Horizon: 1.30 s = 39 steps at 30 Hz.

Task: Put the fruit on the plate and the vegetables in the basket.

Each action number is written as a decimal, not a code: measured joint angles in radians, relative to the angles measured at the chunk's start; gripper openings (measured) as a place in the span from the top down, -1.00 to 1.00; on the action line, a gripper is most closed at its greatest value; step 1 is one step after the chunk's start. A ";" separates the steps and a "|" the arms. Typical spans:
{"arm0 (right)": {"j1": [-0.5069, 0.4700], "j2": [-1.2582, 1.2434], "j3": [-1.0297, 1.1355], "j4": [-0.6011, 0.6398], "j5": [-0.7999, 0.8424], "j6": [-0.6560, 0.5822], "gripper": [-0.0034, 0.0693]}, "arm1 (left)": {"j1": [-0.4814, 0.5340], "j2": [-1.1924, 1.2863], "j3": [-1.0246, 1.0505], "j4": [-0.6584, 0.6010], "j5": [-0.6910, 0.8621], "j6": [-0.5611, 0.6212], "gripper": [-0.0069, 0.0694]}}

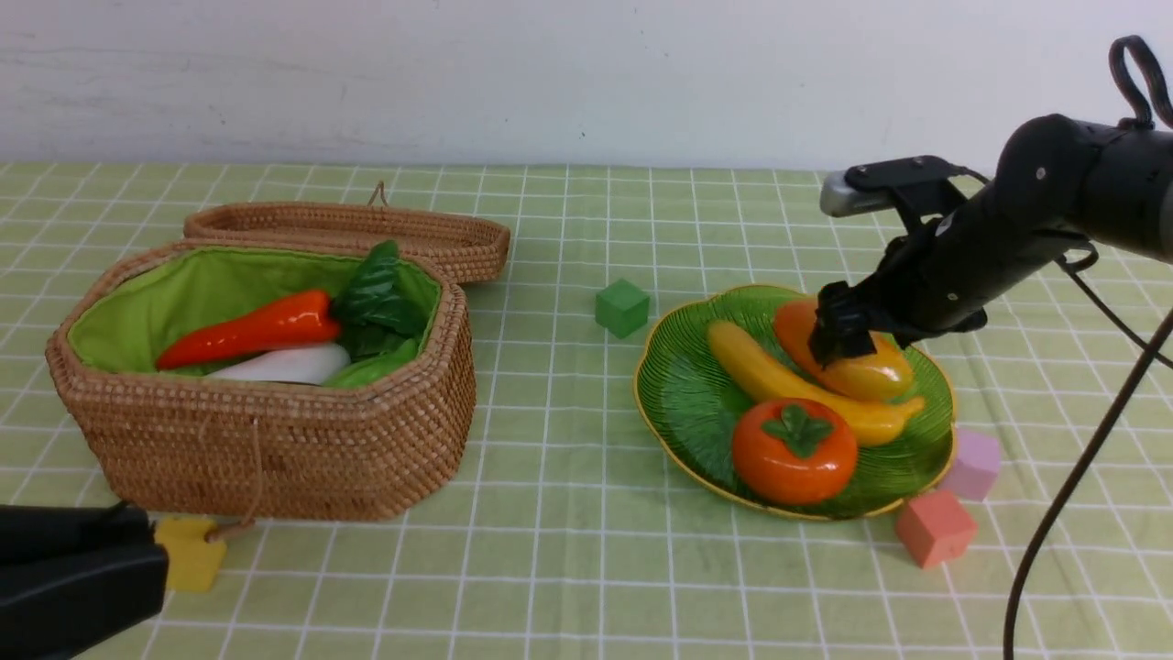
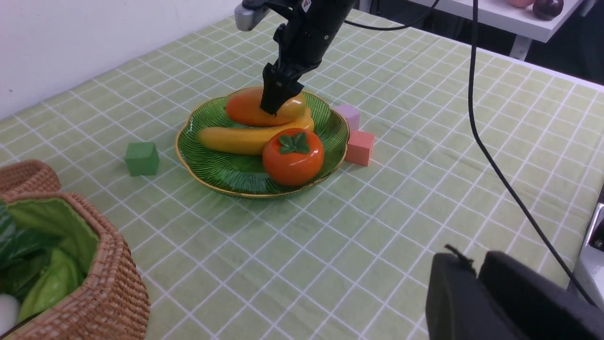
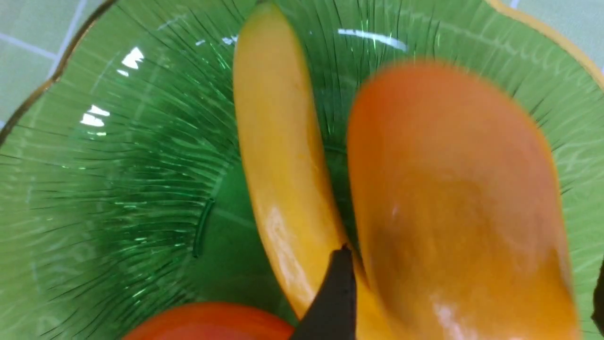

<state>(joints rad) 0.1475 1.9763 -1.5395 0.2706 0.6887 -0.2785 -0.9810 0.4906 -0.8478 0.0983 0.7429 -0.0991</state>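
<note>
From the front, the right gripper (image 1: pixel 848 339) sits over the mango (image 1: pixel 857 362) on the far right of the plate (image 1: pixel 683 403). Its jaws are spread wide around it. The mango leans on the banana (image 1: pixel 797 385), so it might roll.

From the left wrist, the persimmon (image 2: pixel 293 157) is near the plate's edge. A bump could push it off. The left gripper (image 2: pixel 476 302) looks closed and empty.

From the right wrist, one finger (image 3: pixel 332 302) is between banana and mango and could snag one when lifting.
</note>
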 joint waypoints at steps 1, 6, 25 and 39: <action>0.000 -0.012 0.000 -0.001 0.011 0.000 -0.92 | 0.000 0.000 0.000 -0.001 0.000 0.000 0.63; 0.000 -0.109 -0.002 -0.022 0.103 0.002 -0.80 | 0.000 0.000 0.000 -0.001 0.000 0.000 0.63; 0.000 -0.962 0.295 -0.034 0.560 0.159 0.72 | 0.000 -0.162 0.091 0.000 -0.034 -0.072 0.85; 0.000 -1.632 0.781 -0.107 0.578 0.383 0.72 | 0.000 -0.378 0.470 -0.015 -0.361 -0.076 0.85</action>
<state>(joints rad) 0.1475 0.3448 -0.7587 0.1637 1.2667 0.1043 -0.9810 0.1124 -0.3778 0.0835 0.3820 -0.1749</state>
